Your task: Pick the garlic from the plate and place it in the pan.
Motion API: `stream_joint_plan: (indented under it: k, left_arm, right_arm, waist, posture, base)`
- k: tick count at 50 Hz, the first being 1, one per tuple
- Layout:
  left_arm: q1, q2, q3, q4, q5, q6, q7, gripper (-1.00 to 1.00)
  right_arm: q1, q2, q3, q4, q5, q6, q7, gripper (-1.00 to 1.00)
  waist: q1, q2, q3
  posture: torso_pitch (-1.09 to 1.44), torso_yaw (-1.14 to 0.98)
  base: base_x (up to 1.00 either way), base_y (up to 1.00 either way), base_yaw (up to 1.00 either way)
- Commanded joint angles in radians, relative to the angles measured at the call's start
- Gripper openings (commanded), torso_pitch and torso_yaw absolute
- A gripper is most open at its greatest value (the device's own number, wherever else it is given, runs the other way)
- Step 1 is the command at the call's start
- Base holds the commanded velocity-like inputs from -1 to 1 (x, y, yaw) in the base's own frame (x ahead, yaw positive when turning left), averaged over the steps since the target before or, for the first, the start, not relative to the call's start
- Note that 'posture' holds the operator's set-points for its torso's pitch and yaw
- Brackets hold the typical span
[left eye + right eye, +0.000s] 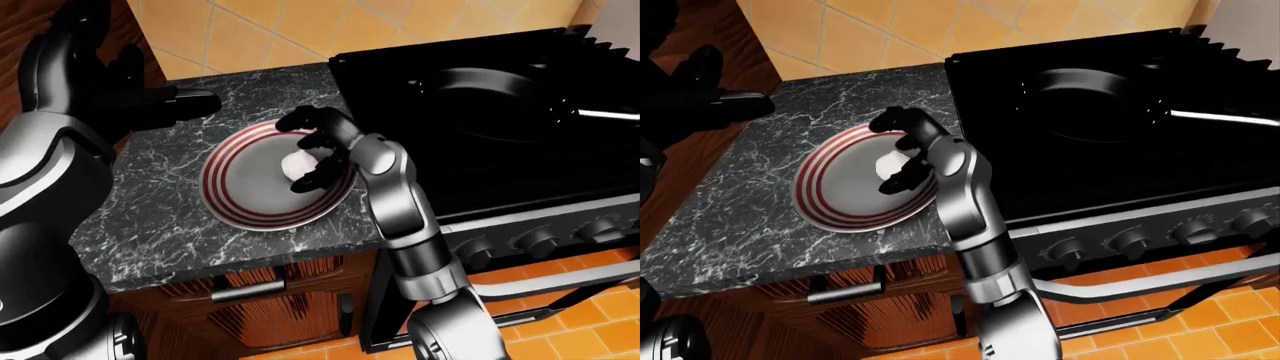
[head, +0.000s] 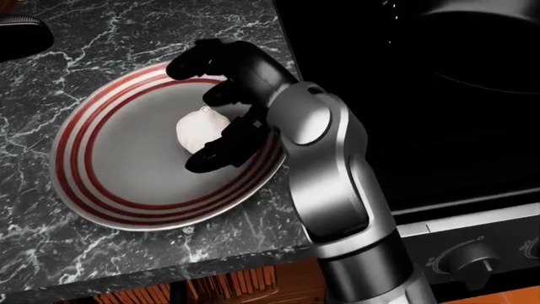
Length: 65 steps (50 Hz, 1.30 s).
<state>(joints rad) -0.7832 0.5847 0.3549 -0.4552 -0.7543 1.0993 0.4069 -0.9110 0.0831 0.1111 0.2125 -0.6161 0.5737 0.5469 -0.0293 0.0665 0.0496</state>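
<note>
Garlic: the garlic (image 2: 200, 128) lies a little toward 3 o'clock of centre on the plate (image 2: 109, 183), in the head view.
My right hand: my right hand (image 2: 221, 101) is open, fingers (image 2: 211, 154) curved about the bulb, nothing gripped yet.
Handling: I judge it light, firm, papery and apt to roll; I'd take it across its widest part.
Pan: the pan (image 1: 495, 90) sits on the stove (image 1: 560, 161), toward 2 o'clock of the plate.
Left hand: my left hand (image 1: 165, 101) hovers over the counter (image 1: 160, 232); I cannot tell its opening.
Obstacles: none between plate and pan.
</note>
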Motion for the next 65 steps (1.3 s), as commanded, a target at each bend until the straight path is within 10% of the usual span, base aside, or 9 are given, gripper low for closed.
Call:
stream_joint_plan:
  k: [1, 65]
  left_arm:
    - [-0.027, 0.015, 0.014, -0.019, 0.004, -0.029, 0.001, 1.0]
    - [-0.031, 0.016, 0.014, -0.017, 0.006, -0.032, -0.002, 1.0]
  right_arm:
    - [-0.034, 0.002, -0.001, -0.041, -0.003, -0.019, -0.007, 0.31]
    - [-0.003, 0.027, 0.011, 0.019, -0.061, -0.147, -0.071, -0.15]
  waist:
    - [0.0, 0.006, -0.027]
    - [0.001, 0.005, -0.03]
  posture:
    - [0.0, 0.0]
    - [0.0, 0.0]
  base:
    - [0.0, 0.0, 0.0]
    - [0.0, 0.0, 0.0]
